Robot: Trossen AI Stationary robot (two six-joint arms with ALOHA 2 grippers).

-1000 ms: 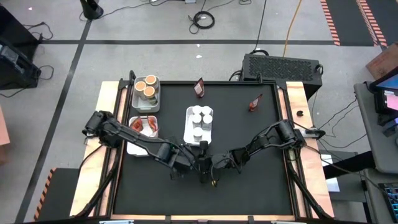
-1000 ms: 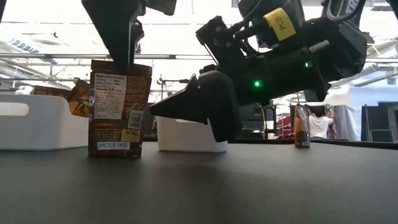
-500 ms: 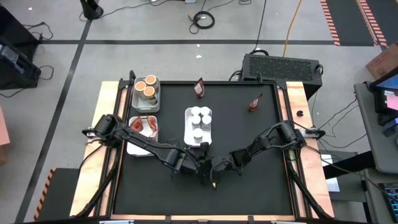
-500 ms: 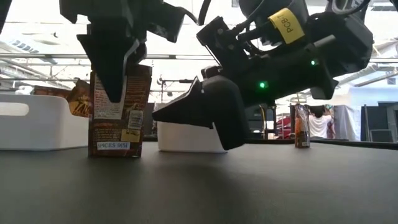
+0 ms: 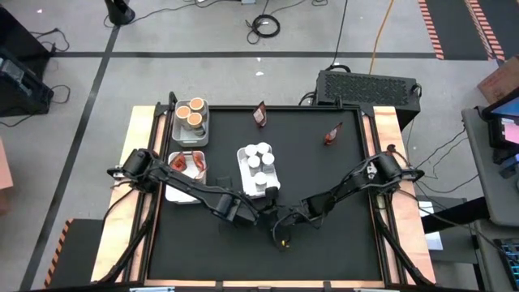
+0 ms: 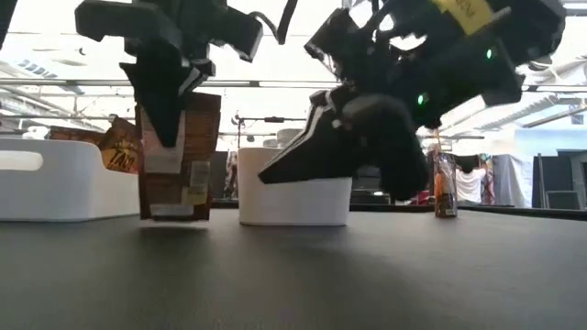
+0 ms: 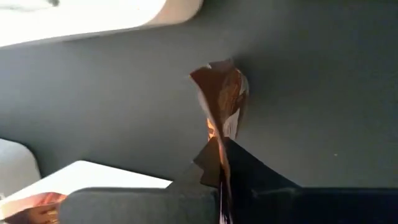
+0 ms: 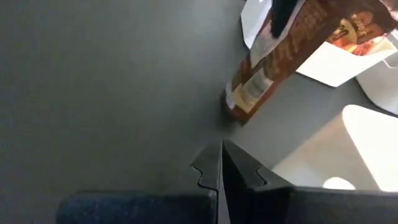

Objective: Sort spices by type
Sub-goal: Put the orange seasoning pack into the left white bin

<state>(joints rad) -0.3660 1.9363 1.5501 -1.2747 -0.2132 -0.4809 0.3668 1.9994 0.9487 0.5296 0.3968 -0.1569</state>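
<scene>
A reddish-brown crinkly packet (image 6: 188, 174) stands upright near the table's middle front, and my left gripper (image 6: 168, 137) is shut on its top from above. In the left wrist view the packet (image 7: 224, 93) runs down away from the fingers. My right gripper (image 6: 275, 174) is shut on nothing and hangs just right of the packet, slanting down toward it. Its closed fingers (image 8: 211, 171) point at the packet's base (image 8: 239, 109). In the high view my left gripper (image 5: 258, 212) and right gripper (image 5: 280, 223) are close together. My left gripper pinches the packet's top edge (image 7: 214, 146) between its two fingers, coming from above and pointing down. The packet hangs below them, nearly upright and slightly tilted. Whether its bottom edge (image 6: 174, 218) touches the table, I cannot tell.
A white tray of white-capped jars (image 5: 258, 169) stands just beyond the grippers. On the left, a tray holds orange-topped tubs (image 5: 192, 120) and another holds red packets (image 5: 186, 166). Two loose packets (image 5: 259, 115) (image 5: 332, 134) lie at the far side.
My left gripper has come down over the packet's top and shut on it, and the packet now tilts a little. My right gripper, still shut, has risen and drawn back toward the table's right. The jar tray has turned slightly and shifted toward the near edge.
</scene>
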